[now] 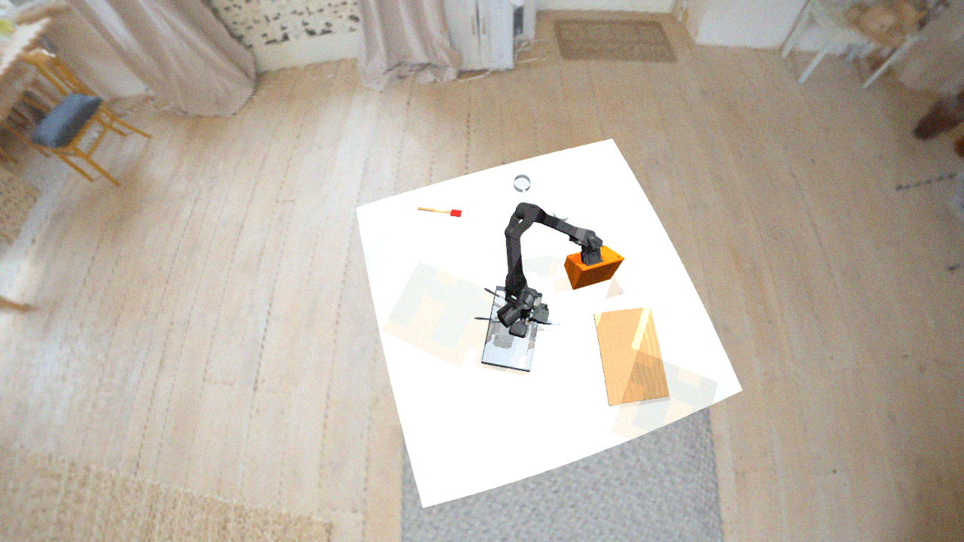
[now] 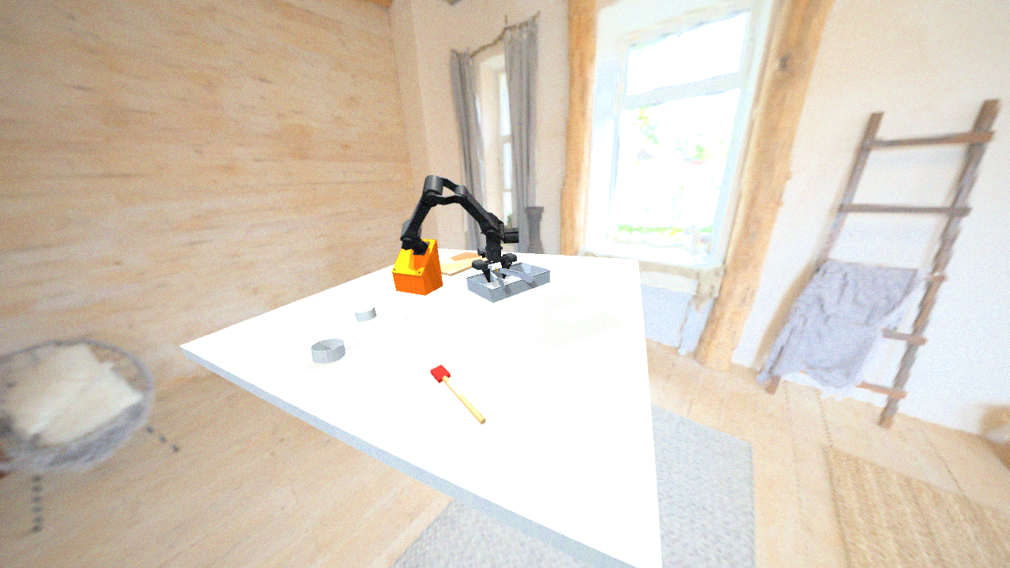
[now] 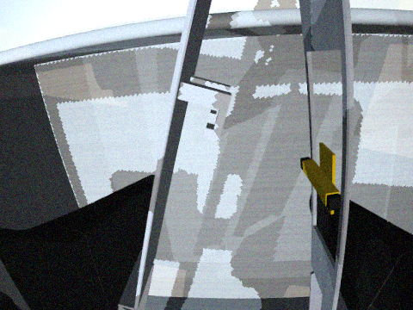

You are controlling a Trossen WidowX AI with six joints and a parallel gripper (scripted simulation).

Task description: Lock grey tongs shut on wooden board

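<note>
The tongs (image 1: 482, 318) (image 2: 525, 274) (image 3: 165, 172) lay open across the tin (image 1: 505, 367) (image 2: 522, 284) (image 3: 107, 34), their ends reaching past its long sides, and the board (image 1: 620, 363) (image 2: 458, 267) was well apart from them. The claw (image 1: 529, 322) (image 2: 496, 277) (image 3: 236, 189) pointed down over the tin, partly open, with one finger outside each arm of the tongs; it had no firm grip on them, and whether either finger touched metal I could not tell. The arms looked thin, smooth and light, stiff along their length but probably springy at the hinge, so they would likely fold inward under an even squeeze and slip if pinched off centre. The straddling hold seemed the right one, both arms taken together, far enough from the hinge for easy leverage. A grip too near either end might let them swing or tilt. The next move called for a secure hold and a lift clear of the rim, then turning the tips up before the full squeeze (gravity does the locking, so a hard squeeze lying flat would probably gain nothing). Nothing about them looked fragile; slipping was the likelier trouble.
</note>
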